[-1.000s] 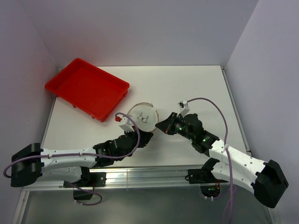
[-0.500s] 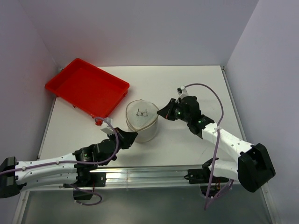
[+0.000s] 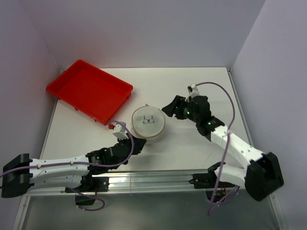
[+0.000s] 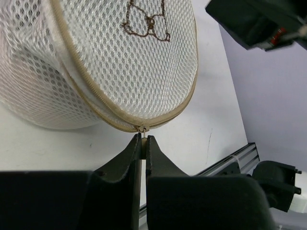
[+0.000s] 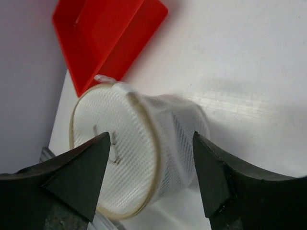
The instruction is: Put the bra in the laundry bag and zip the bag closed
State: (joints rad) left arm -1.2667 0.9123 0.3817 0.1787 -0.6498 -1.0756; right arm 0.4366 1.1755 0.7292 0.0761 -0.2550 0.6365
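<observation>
The laundry bag point(image 3: 148, 122) is a small round drum of white mesh with a bra outline on its face, standing in the middle of the table. My left gripper point(image 3: 139, 144) is at its near edge. In the left wrist view the left gripper point(image 4: 143, 140) is shut on the zipper pull point(image 4: 142, 129), which sits on the bag's point(image 4: 120, 62) rim. My right gripper point(image 3: 170, 108) stands open just to the right of the bag, not touching it. In the right wrist view the bag point(image 5: 134, 143) lies beyond the right gripper point(image 5: 149, 142). The bra is not in view.
A red plastic tray point(image 3: 88, 91) sits at the back left, its near corner close to the bag, and it also shows in the right wrist view point(image 5: 105, 33). Walls close the table in on the left, back and right. The metal rail point(image 3: 158, 179) runs along the near edge.
My right gripper has opened, let go of the bag's right side and drawn back a little. The bag has gone from stretched to round. My left gripper stays shut on the zipper pull.
</observation>
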